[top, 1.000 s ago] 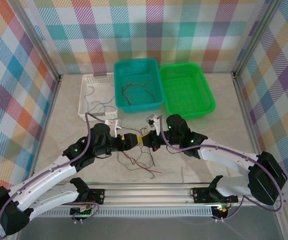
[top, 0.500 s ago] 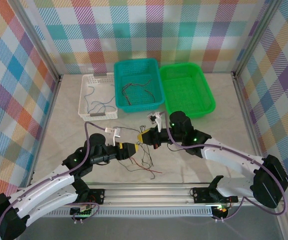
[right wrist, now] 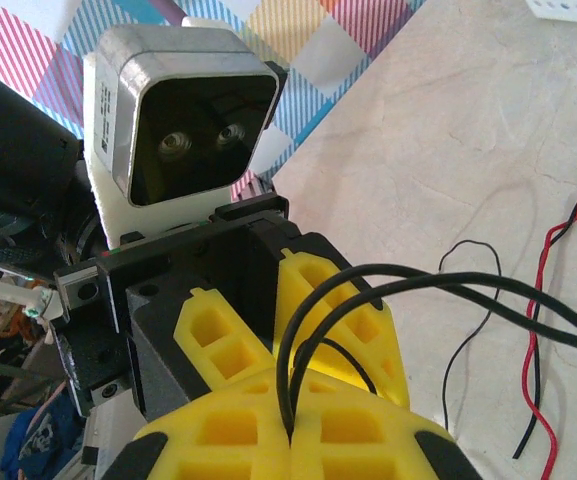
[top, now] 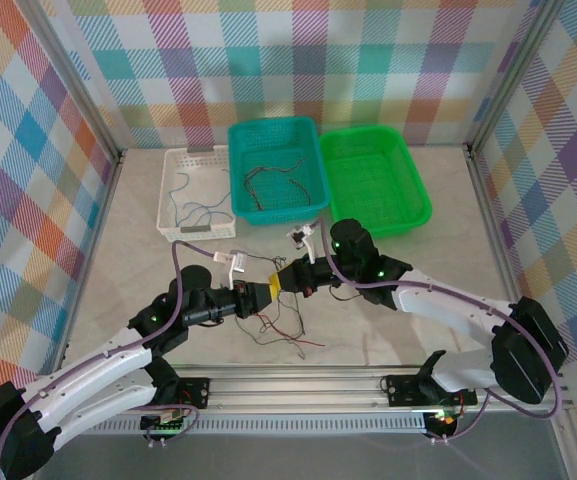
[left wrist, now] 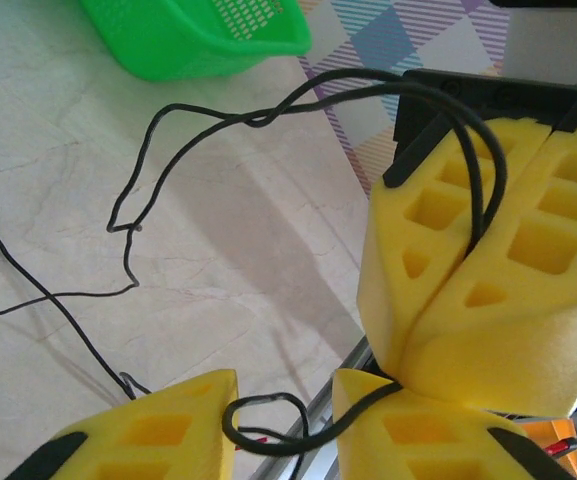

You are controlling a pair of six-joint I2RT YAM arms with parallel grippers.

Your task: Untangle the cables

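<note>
— Left side?
— My left gripper (left wrist: 285, 432), on the near side of the teal basket (top: 273, 125): fingers part-open, black cable (left wrist: 268, 118) looping through the gap.
— Right?
— My right gripper (right wrist: 290, 428), tip to tip with it: clamped tight on black cable. Loose cables (top: 286, 328) also on the basket's near side.

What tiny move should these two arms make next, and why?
Probably close the left gripper: its jaws stand apart with a loop of black wire lying between them, while the right gripper beside it is shut on black wire.
</note>
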